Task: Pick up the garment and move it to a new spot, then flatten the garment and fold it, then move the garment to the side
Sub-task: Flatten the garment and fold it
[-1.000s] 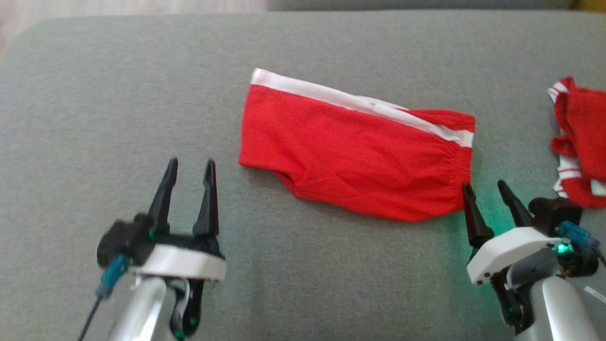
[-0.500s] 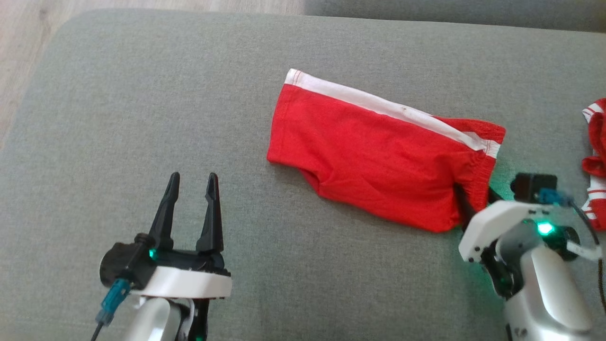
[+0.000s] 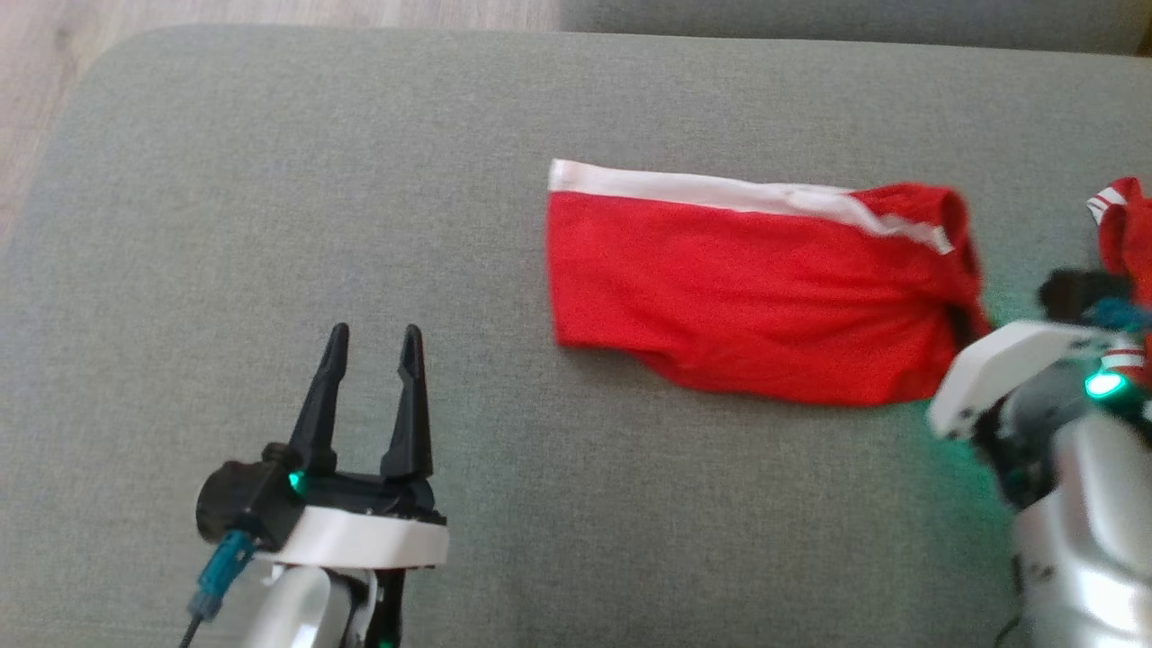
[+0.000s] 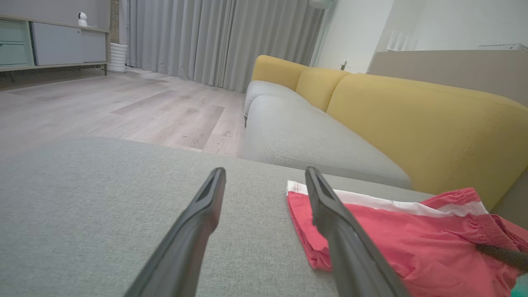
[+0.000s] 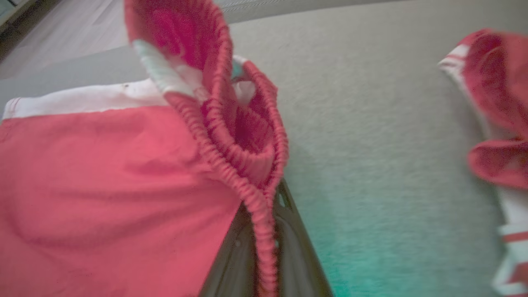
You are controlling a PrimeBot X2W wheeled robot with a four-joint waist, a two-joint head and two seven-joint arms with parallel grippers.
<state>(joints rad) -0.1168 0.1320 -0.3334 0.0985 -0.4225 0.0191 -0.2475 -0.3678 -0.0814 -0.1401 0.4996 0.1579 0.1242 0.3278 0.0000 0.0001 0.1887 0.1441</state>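
Red garments, two: shorts in right end effector, striped piece.

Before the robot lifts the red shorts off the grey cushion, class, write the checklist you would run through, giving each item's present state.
1. Right jaws shut on the waistband of the red shorts: ok.
2. Both waistband layers caught between the jaws: cannot tell.
3. Left jaws open and apart from the shorts: ok.
4. Shorts lying flat: not ok, bunched up at the gripped end.
5. Second red-and-white garment lying apart from the shorts: ok.
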